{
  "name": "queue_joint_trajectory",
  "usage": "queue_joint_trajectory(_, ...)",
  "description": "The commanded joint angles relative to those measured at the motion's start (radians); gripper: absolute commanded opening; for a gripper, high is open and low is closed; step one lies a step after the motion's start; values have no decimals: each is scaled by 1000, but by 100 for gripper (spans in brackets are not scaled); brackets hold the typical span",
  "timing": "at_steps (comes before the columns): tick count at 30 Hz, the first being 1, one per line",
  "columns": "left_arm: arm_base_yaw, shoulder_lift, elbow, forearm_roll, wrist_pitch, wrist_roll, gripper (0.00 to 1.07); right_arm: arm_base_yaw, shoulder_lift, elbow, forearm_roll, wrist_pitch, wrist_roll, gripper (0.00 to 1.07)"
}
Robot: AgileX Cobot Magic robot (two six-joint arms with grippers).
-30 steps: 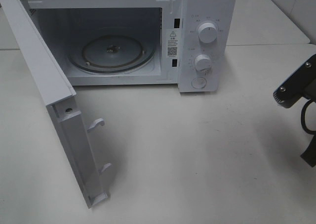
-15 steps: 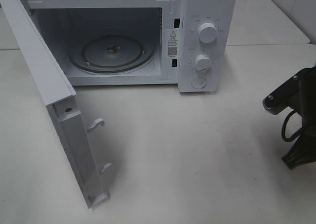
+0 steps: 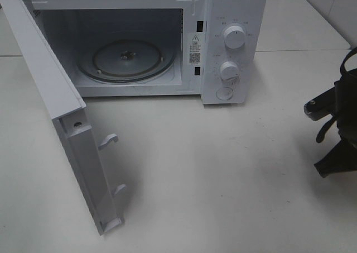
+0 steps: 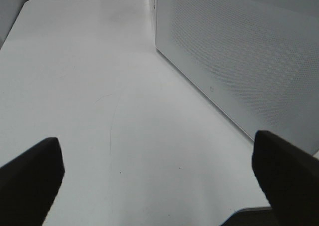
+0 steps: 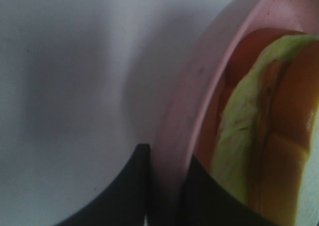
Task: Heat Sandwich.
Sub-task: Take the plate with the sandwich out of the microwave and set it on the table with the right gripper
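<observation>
From my remote seat the right claw (image 5: 164,186) is what matters; its two dark fingers are pinched on the rim of the pink plate (image 5: 184,111), one finger on the outer side, one on the inner, so I read it as clenched and grasping the plate; the sandwich (image 5: 269,136) lies on that plate, just past the inner finger, pale green filling and brown crust facing the wrist camera. In the high view only a dark part of the right arm (image 3: 337,130) shows at the far right edge; plate and sandwich are out of that frame, so I cannot tell the sandwich's long axis.

The left claw (image 4: 159,178) hangs released, jaws spread wide over the bare surface (image 4: 89,86) with nothing between them; the perforated outer face of the microwave door (image 4: 239,61) stands just off to one side of it.

The microwave (image 3: 228,46) stands open, door (image 3: 72,152) swung wide, the glass turntable (image 3: 125,60) bare. From the right claw the cavity mouth lies well apart, across the surface toward the left arm's side and farther from the robot; my judgement is that the coming move turns on carrying the plate level along that diagonal and clear of the control panel; the right arm holds the load, so it is the one to go.
</observation>
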Motion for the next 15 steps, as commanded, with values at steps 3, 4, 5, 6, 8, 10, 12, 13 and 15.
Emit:
queue_joint_trajectory(3, 4, -6, 1, -7, -4, -7, 97, -32, 65, -46, -65, 13, 5, 0)
queue_joint_trajectory(4, 4, -6, 1, -7, -4, -7, 97, -32, 65, -46, -65, 13, 5, 0)
queue_joint_trajectory(5, 4, -6, 1, -7, -4, -7, 97, -32, 93, -61, -67, 11, 7, 0)
queue_joint_trajectory(6, 4, -6, 1, -7, -4, -7, 97, -32, 110, -70, -68, 9, 12, 0)
queue_joint_trajectory(8, 4, -6, 1, -7, -4, -7, 97, -32, 156, -97, -68, -2, 25, 0)
queue_joint_trajectory(10, 4, -6, 1, -7, -4, -7, 97, -32, 169, -102, -67, -12, 25, 0)
queue_joint_trajectory(12, 4, -6, 1, -7, -4, -7, 97, -32, 200, -121, -49, -40, 32, 0)
queue_joint_trajectory(13, 4, -6, 1, -7, -4, -7, 97, -32, 200, -121, -49, -40, 32, 0)
queue_joint_trajectory(15, 4, -6, 1, -7, -4, -7, 97, -32, 219, -133, -40, -56, 40, 0)
